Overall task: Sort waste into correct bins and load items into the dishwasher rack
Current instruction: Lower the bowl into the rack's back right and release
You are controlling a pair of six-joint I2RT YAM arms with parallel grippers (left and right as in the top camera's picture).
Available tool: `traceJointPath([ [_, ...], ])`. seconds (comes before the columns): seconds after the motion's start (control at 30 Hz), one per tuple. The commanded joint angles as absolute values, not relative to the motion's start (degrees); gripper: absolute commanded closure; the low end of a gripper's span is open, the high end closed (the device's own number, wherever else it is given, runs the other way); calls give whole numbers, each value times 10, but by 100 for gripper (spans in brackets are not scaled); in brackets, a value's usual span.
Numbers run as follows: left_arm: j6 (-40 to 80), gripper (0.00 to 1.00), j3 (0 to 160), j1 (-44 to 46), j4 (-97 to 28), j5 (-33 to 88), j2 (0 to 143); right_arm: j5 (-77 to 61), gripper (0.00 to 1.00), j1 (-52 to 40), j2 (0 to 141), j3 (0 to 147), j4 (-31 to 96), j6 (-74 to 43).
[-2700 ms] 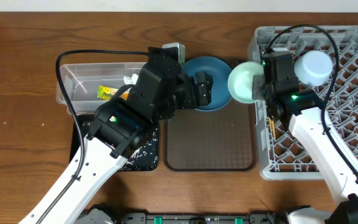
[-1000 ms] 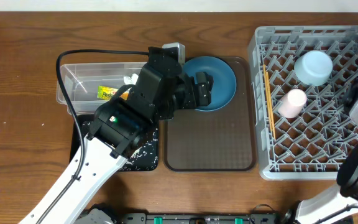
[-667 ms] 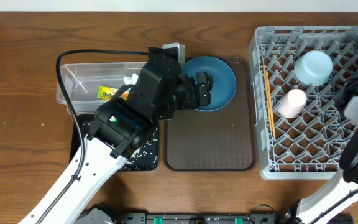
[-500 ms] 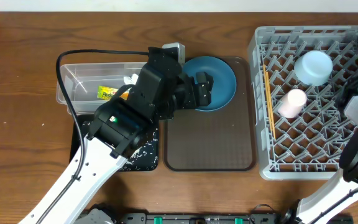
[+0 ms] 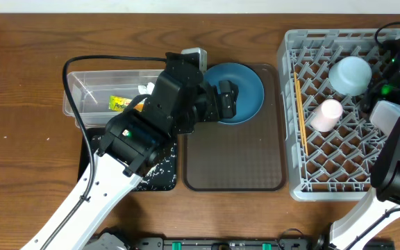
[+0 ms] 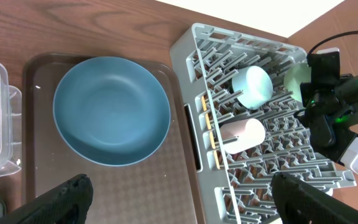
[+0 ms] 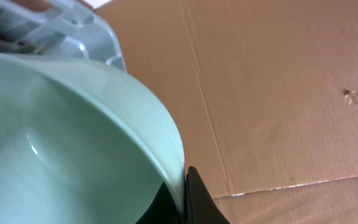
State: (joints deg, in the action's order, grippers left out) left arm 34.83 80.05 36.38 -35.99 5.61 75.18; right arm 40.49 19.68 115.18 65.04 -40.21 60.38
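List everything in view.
brown tray: 1, brown, centre
big bowl: 1, dark blue, on it
tub: 1, clear, left
wrapper: 1, green-yellow, in tub
tissue: 1, white, in tub
black tray: 1, black, front-left, under rice
rack: 1, grey, right
small bowl: 1, light blue, in rack
cup: 1, pink, in rack
chopsticks: count unclear, wooden, rack's left edge
mint bowl: 1, green, gripped
left gripper: open, over brown tray
right gripper: shut on mint bowl

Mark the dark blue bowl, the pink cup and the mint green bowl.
dark blue bowl (image 6: 112, 111): left wrist view, centre of its inside.
pink cup (image 5: 326, 114): overhead view, middle of its body.
mint green bowl (image 7: 55, 149): right wrist view, its green wall.
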Motion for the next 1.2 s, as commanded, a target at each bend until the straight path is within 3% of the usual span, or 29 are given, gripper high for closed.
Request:
traceJointPath([
  [0.0, 343, 5, 802, 362, -360, 49, 750, 405, 99, 187, 1183, 635, -368, 608],
  [0.23, 343, 5, 801, 362, -360, 49, 750, 421, 99, 159, 1183, 635, -368, 608],
  [0.77, 343, 5, 801, 362, -360, 49, 750, 576, 62, 108, 1183, 635, -366, 610],
  [1.17, 343, 5, 802, 362, -360, 49, 750, 589, 54, 61, 1153, 635, -295, 617],
])
